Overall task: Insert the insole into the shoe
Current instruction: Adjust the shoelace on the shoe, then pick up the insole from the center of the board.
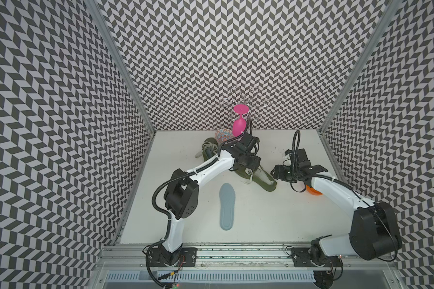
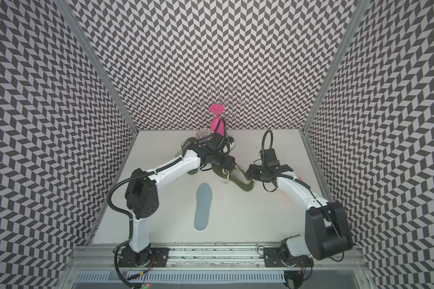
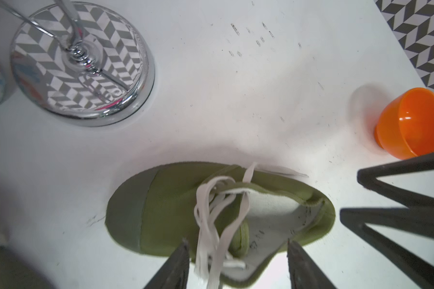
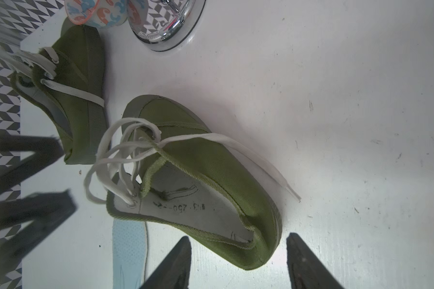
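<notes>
**Hazards, left to right.** The second shoe (image 1: 207, 150), of the same olive canvas, stands at the back of the bench (image 1: 261, 225) and could be mistaken for the target. The insole (image 1: 227, 206) lies flat and alone near the front, well apart from both shoes and both grippers. It looks thin and flexible, so it would likely resist a pinch from above and buckle if driven in too steeply.

The left gripper (image 3: 237, 241) hangs over the shoe (image 1: 262, 179) with its jaws apart, holding nothing. The loose white laces (image 3: 211, 212) lie between its fingers and across the shoe's mouth, so they may snag a finger or get trapped beneath the insole. Behind that wrist a pink glass (image 1: 239, 125) hangs on the chrome rack (image 1: 246, 100), where a careless lift could strike it.

The right gripper (image 4: 238, 236), also spread and empty, sits at the heel. With neither gripper clamped on it, the light shoe would probably slide under insertion force. The orange cup (image 1: 312, 190) sits tucked below the right forearm and could be knocked.

**Count.** Shoes, two; patterned bowl (image 1: 224, 133), one; insole, one; pink glass, one; chrome rack, one; grippers, two; orange cup, one.
</notes>
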Available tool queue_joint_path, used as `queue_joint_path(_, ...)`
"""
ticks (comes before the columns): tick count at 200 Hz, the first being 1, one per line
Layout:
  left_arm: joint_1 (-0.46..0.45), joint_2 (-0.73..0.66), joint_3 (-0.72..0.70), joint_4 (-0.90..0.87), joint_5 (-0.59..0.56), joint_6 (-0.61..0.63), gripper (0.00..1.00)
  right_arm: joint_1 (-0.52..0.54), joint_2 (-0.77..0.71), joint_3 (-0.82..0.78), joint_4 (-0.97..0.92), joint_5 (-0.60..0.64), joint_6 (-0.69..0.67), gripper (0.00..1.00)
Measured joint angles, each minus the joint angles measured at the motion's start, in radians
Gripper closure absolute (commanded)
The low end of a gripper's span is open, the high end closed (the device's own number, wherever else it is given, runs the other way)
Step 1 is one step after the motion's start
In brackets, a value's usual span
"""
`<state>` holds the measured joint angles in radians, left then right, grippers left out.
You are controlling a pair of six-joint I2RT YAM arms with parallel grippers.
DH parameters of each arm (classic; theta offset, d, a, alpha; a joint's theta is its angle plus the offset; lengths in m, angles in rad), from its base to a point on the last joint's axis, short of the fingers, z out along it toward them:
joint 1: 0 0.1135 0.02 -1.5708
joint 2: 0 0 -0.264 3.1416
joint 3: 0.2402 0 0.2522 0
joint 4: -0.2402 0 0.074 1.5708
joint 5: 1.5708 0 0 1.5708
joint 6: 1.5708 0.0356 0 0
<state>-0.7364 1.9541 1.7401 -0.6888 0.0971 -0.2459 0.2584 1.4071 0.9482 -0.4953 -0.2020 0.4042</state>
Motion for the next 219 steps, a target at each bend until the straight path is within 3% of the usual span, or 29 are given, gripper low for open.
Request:
queue_joint_path(57,0.050,-0.432,-0.493,0.097,-0.047,-0.211,0.37,0.000,-0.037,0.010,-0.022,-0.017,-0.020,0.39)
queue_joint_path(98,0.076,-0.455,-0.821,0.166,0.003,-0.326,0.37,0.021,-0.047,0.003,-0.022,-0.039,-0.020,0.40)
queue_joint_path(157,0.078,-0.464,-1.002,0.294,0.017,-0.412,0.46,0.089,-0.088,-0.048,-0.021,-0.045,0.000,0.41)
queue_joint_path(194,0.080,-0.456,-1.029,0.385,0.038,-0.460,0.70,0.094,-0.088,-0.056,-0.021,-0.045,0.007,0.41)
queue_joint_path(219,0.072,-0.451,-1.043,0.404,0.029,-0.488,0.80,0.094,-0.088,-0.056,-0.021,-0.045,0.007,0.41)
